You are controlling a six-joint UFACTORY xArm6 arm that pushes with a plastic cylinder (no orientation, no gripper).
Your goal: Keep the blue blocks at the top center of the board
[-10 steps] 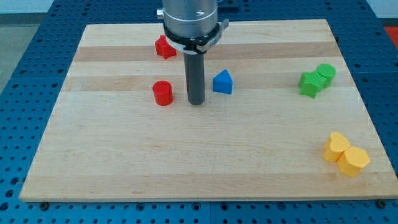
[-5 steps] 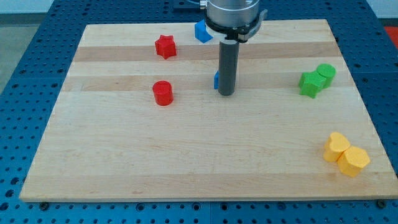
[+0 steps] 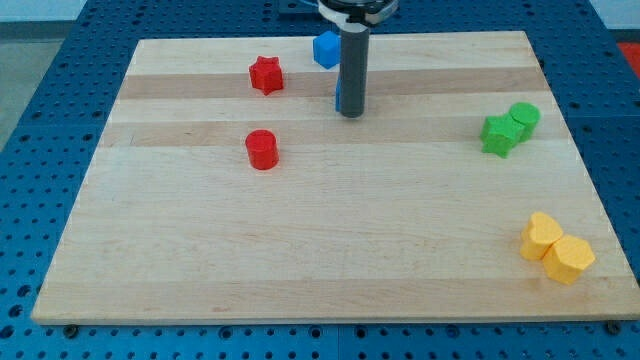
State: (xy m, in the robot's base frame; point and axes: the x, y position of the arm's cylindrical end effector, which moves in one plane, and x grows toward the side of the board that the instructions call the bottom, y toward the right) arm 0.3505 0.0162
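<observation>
Two blue blocks sit near the board's twelve o'clock edge. One, a faceted blue block (image 3: 325, 48), lies by the top rim. The other, a blue sliver (image 3: 338, 95), shows only as a thin strip at nine o'clock of my rod, which hides most of it, so its shape cannot be made out. My tip (image 3: 351, 114) rests on the wood just at five o'clock of that sliver, touching or nearly so. I carry no jaws, only a smooth dark cylindrical rod.

At nine o'clock of the blue pair lies a red star (image 3: 265, 75), and below it a red cylinder (image 3: 261, 149). Far out at three o'clock, a green star (image 3: 496, 134) touches a green cylinder (image 3: 523, 118). At five o'clock, two yellow blocks (image 3: 556, 249) press together. The board (image 3: 300, 250) is pale planked wood with visible grain, lying on a blue perforated table (image 3: 40, 120).
</observation>
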